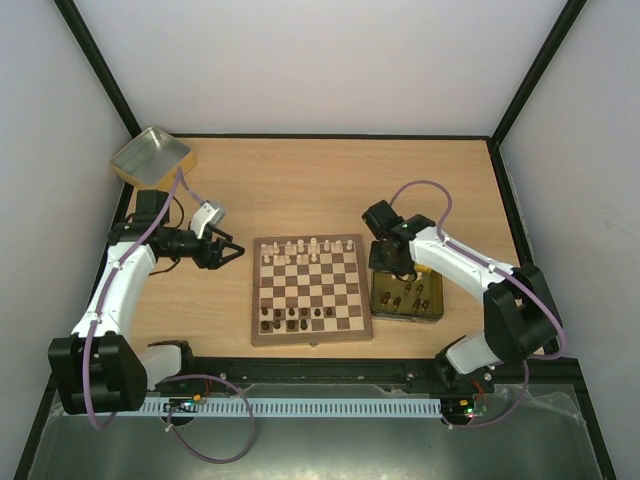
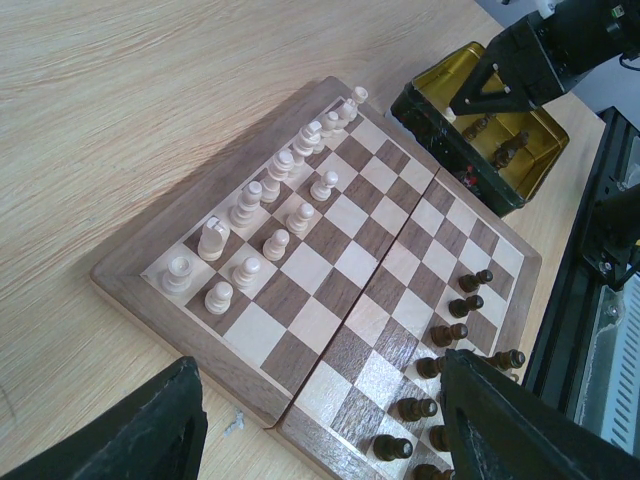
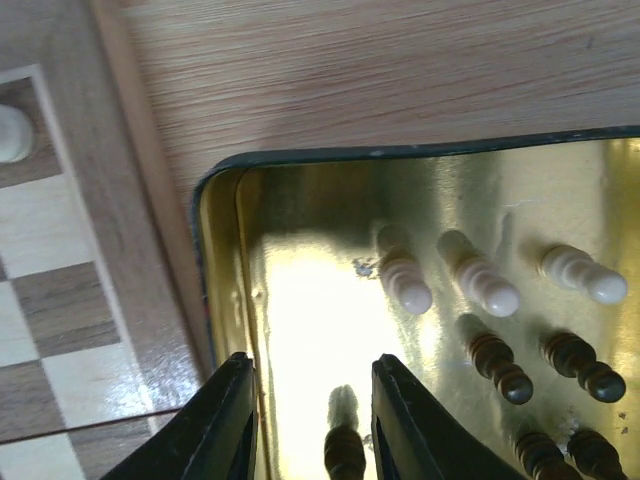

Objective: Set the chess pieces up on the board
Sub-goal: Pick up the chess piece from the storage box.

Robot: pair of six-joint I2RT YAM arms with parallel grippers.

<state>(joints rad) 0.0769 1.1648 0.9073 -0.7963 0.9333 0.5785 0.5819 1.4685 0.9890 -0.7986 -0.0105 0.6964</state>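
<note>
The board (image 1: 310, 288) lies mid-table. Cream chess pieces (image 1: 305, 247) stand along its far rows and dark pieces (image 1: 295, 318) along its near rows. The left wrist view shows the board (image 2: 330, 300) with the cream pieces (image 2: 275, 215) and the dark pieces (image 2: 455, 330). My left gripper (image 1: 228, 250) is open and empty, hovering just left of the board. My right gripper (image 1: 388, 272) is open, above a gold tin (image 1: 432, 310). In the right wrist view a dark piece (image 3: 345, 455) stands between its fingers (image 3: 225, 425), untouched. Cream pieces (image 3: 408, 282) and dark pieces (image 3: 500, 368) stand in the tin.
A second gold tin (image 1: 150, 157) sits at the far left corner. The tin wall (image 3: 215, 290) runs below my right gripper's left finger, next to the board's border (image 3: 130, 200). Black frame posts edge the table.
</note>
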